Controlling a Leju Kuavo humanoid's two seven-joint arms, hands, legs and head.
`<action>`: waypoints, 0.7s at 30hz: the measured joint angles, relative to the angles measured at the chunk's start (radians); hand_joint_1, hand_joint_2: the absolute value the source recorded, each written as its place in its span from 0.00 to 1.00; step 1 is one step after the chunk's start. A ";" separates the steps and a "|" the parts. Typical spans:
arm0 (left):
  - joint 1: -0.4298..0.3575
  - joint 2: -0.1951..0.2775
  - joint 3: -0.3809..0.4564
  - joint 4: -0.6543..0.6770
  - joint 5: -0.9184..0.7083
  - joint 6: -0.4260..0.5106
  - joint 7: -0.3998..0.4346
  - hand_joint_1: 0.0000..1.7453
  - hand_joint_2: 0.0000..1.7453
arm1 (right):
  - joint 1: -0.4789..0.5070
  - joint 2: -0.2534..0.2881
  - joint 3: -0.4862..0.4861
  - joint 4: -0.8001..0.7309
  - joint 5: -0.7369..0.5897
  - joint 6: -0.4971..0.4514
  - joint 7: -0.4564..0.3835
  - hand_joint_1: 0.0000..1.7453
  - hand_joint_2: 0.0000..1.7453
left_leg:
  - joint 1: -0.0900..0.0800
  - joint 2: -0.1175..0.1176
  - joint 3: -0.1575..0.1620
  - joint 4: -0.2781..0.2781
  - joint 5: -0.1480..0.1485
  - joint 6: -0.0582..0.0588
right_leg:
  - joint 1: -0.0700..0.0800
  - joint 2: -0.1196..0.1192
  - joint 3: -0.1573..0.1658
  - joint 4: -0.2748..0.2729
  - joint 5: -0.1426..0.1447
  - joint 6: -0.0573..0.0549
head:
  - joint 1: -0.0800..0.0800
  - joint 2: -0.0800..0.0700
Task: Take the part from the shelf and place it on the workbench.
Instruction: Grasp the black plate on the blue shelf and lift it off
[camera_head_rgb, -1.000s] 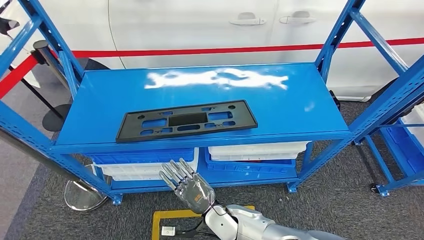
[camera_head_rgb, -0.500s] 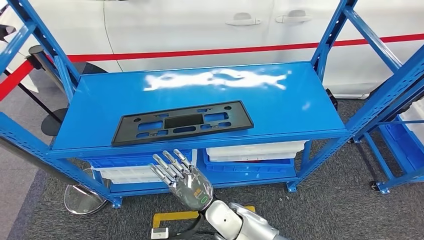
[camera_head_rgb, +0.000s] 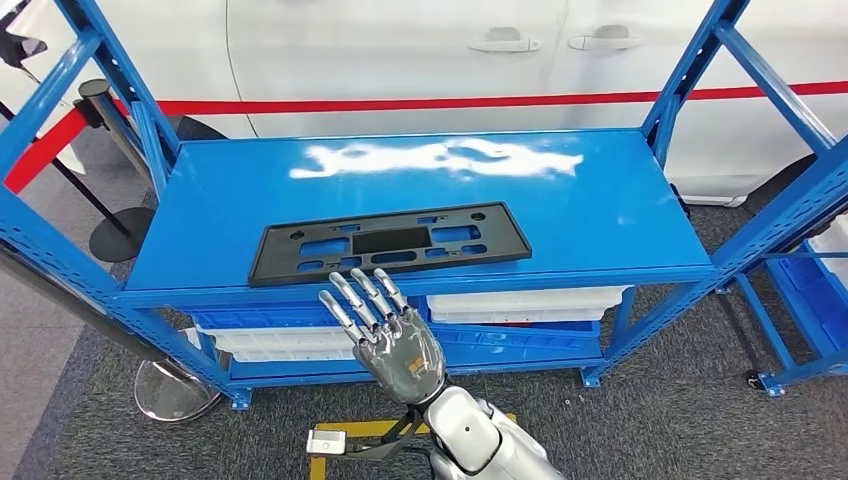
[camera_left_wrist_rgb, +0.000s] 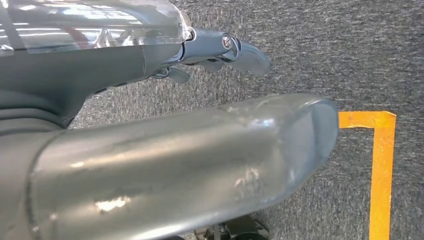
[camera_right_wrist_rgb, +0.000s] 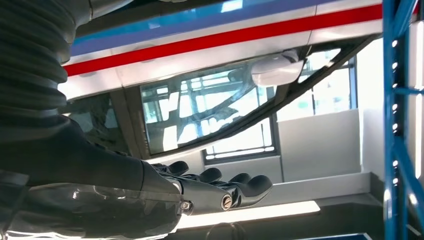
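Note:
The part, a flat black plastic plate (camera_head_rgb: 390, 243) with several cut-outs, lies near the front edge of the blue shelf top (camera_head_rgb: 600, 220). My right hand (camera_head_rgb: 385, 335) is raised in front of the shelf, just below its front edge and slightly left of the plate's middle. Its fingers are spread, pointing up, and hold nothing. In the right wrist view the same hand (camera_right_wrist_rgb: 200, 192) shows straight fingers, empty. My left hand (camera_left_wrist_rgb: 125, 65) hangs over grey carpet with nothing in it, its fingers stretched out.
White and blue bins (camera_head_rgb: 520, 305) fill the lower shelf level. A white car (camera_head_rgb: 420, 50) with a red belt barrier stands behind. A stanchion base (camera_head_rgb: 170, 390) sits at lower left, another blue rack (camera_head_rgb: 800, 290) at right, yellow tape (camera_head_rgb: 350, 432) on the floor.
My right hand has risen and moved closer to the shelf's front edge, fingertips now near the plate. The camera has shifted slightly; the plate has not moved on the shelf.

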 joint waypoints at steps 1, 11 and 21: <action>-0.001 -0.002 0.001 0.000 -0.002 0.000 0.000 0.00 0.00 | 0.000 0.003 -0.006 -0.001 0.000 0.000 -0.001 0.00 1.00 | -0.001 0.000 -0.001 0.000 -0.001 -0.004 | 0.003 0.000 0.011 -0.027 0.004 -0.004 | 0.000 0.000; -0.003 0.001 0.009 0.000 -0.025 -0.002 0.003 0.00 0.00 | 0.000 0.015 -0.018 0.020 0.000 0.000 0.043 0.00 1.00 | 0.011 0.004 -0.127 0.253 -0.101 -0.052 | -0.006 -0.004 0.040 -0.064 0.001 -0.020 | -0.005 0.000; -0.013 0.005 0.023 0.000 -0.073 -0.006 0.009 0.00 0.00 | -0.020 0.032 -0.007 0.150 0.000 0.024 0.067 0.00 1.00 | 0.012 0.003 -0.012 0.002 0.008 -0.006 | -0.006 0.000 0.028 -0.001 -0.053 0.024 | 0.000 0.000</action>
